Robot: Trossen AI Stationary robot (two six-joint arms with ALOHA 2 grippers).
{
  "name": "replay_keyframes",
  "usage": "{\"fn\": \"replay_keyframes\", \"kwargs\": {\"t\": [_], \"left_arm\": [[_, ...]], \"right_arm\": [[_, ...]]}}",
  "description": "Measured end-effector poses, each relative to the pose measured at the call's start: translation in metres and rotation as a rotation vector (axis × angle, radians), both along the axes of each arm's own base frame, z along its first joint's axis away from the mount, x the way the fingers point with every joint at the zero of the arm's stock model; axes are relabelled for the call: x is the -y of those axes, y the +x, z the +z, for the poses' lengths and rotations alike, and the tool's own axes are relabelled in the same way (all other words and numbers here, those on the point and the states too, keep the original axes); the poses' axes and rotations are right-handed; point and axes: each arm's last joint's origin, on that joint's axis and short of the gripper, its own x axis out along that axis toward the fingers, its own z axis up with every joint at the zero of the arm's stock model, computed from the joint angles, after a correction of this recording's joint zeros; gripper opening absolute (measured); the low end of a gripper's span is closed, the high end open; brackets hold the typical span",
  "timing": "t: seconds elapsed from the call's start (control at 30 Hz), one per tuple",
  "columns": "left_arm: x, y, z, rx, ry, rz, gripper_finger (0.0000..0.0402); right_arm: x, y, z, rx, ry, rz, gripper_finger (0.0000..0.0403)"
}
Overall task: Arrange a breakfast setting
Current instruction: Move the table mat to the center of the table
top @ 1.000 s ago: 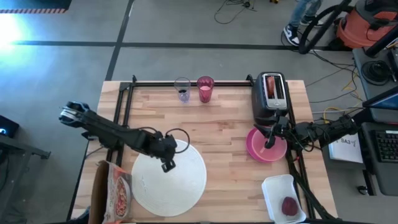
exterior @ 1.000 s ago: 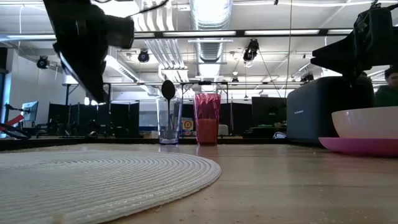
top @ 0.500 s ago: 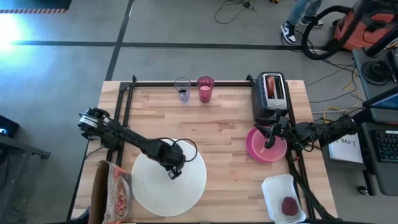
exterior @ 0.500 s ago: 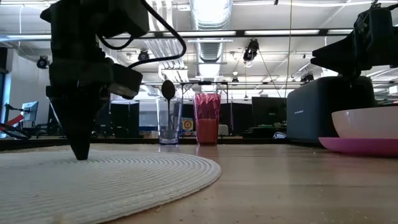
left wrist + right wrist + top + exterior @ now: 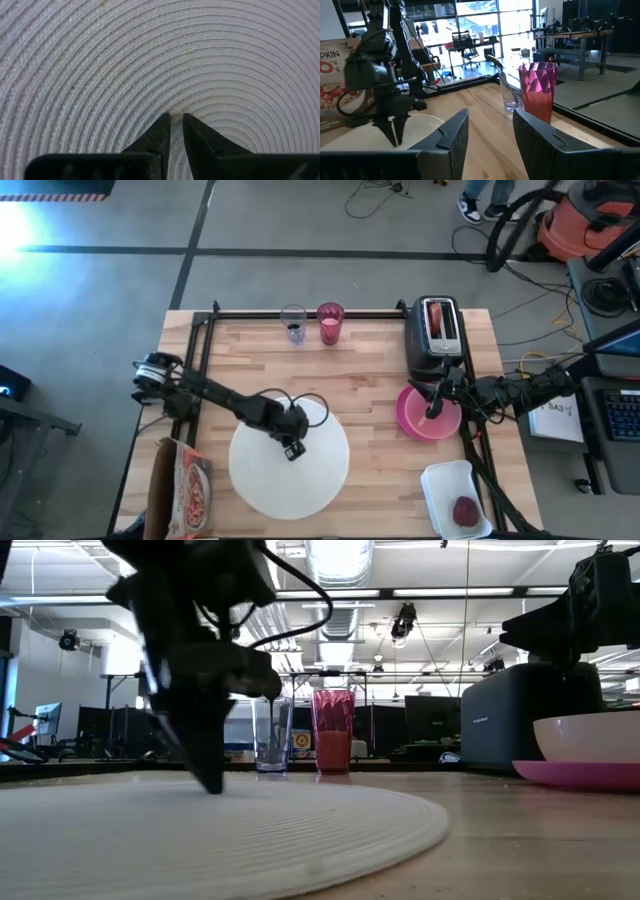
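The big white round disc (image 5: 290,480), a woven mat, lies flat on the wooden table at the near left. My left gripper (image 5: 293,450) stands on its middle, pointing steeply down, fingers shut. My right gripper (image 5: 432,408) waits open and level by the magenta plate (image 5: 405,418), which carries the pink bowl (image 5: 590,735). At the far edge the pink tumbler (image 5: 330,325) stands beside a clear glass (image 5: 293,325) holding the spoon. Bread (image 5: 437,313) sticks up from the toaster (image 5: 440,340). A dark-red fruit (image 5: 465,511) lies in a white tray. My left gripper presses its shut fingertips (image 5: 164,122) down on the woven top of the disc near its centre (image 5: 176,111). It comes from above, slanting from the table's left. The disc stays flat on the table under the tips.
A cereal bag (image 5: 190,492) lies at the near left corner beside the disc. A black frame rail (image 5: 300,314) runs along the far edge. Bare wood lies between the disc and the magenta plate.
My left gripper has come down onto the disc and moved toward the table's right edge, staying shut. The disc has slid flat along the table to the right with it, away from the cereal bag.
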Motion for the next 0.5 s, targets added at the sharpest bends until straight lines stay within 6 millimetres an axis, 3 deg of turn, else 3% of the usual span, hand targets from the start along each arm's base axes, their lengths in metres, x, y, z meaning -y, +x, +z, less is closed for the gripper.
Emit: {"fn": "replay_keyframes", "kwargs": {"t": [0.5], "left_arm": [[-0.059,0.038,-0.017,0.237,0.072,-0.001,0.0036]], "right_arm": [[0.000,0.000,0.000,0.000,0.000,0.000,0.0144]]}}
